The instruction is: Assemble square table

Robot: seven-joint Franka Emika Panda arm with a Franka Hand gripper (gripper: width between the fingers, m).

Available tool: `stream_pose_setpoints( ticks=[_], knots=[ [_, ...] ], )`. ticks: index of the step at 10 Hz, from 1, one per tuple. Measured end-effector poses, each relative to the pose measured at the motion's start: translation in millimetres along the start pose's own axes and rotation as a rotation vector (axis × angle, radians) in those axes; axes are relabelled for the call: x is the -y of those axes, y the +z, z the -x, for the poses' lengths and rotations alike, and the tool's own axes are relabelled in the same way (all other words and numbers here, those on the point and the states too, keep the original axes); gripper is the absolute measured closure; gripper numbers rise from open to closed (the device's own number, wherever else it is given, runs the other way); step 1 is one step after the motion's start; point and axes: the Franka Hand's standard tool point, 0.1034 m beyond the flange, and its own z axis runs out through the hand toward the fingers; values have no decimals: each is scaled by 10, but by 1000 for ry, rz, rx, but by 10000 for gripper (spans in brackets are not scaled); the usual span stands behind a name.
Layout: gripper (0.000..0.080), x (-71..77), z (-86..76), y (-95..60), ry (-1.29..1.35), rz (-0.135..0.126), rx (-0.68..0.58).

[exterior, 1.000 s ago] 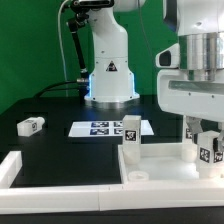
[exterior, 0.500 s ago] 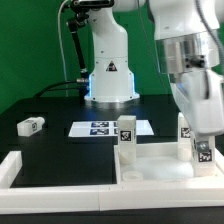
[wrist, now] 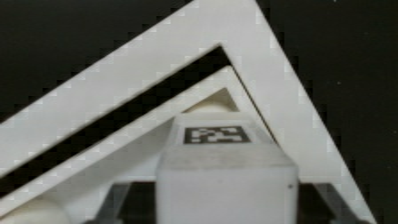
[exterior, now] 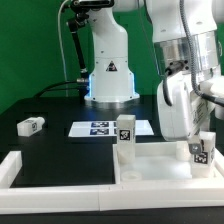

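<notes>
The square table's white top [exterior: 160,163] lies at the exterior view's right, its raised rim [wrist: 107,115] running slantwise through the wrist view. One tagged white leg [exterior: 127,137] stands upright at its left far corner. A second tagged leg [exterior: 201,152] stands tilted over the top's right side, with my gripper [exterior: 197,146] shut on it. From the wrist, that leg [wrist: 222,165] fills the gap between the dark fingers [wrist: 134,205], and my gripper [wrist: 226,208] holds its upper part. A third leg [exterior: 30,125] lies loose on the black table at the left.
The marker board [exterior: 100,128] lies flat behind the table top, before the robot base [exterior: 110,80]. Long white barrier strips [exterior: 60,183] run along the front, with a raised end [exterior: 10,165] at the left.
The wrist has turned and tilted while still holding the leg. The hand has shifted toward the exterior view's left, and the held leg now leans instead of hanging straight.
</notes>
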Motion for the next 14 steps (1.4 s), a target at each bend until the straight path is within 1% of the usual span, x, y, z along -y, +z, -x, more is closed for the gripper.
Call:
stream_pose_setpoints(
  ticks=[2, 3, 4, 6, 7, 8, 9, 10, 11, 12, 13, 14],
  knots=[
    [192, -43, 39, -2, -297, -4, -73],
    [192, -50, 52, 1, -420, -4, -88],
    [158, -42, 38, 2, -456, -3, -89],
    [151, -35, 29, 1, -616, 5, -90],
    [151, -20, 25, 1, -723, 1, -93],
    [150, 27, 26, 1, -879, -25, -106],
    [150, 32, 38, 9, -1005, -35, -126],
    [150, 10, 55, 27, -1085, -37, -140],
    [150, 27, 35, 22, -1134, -34, -142],
    [285, 30, 31, 21, -1132, -34, -142],
    [285, 28, 33, 22, -1118, -35, -141],
    [425, 29, 31, 22, -1102, -36, -141]
  ],
)
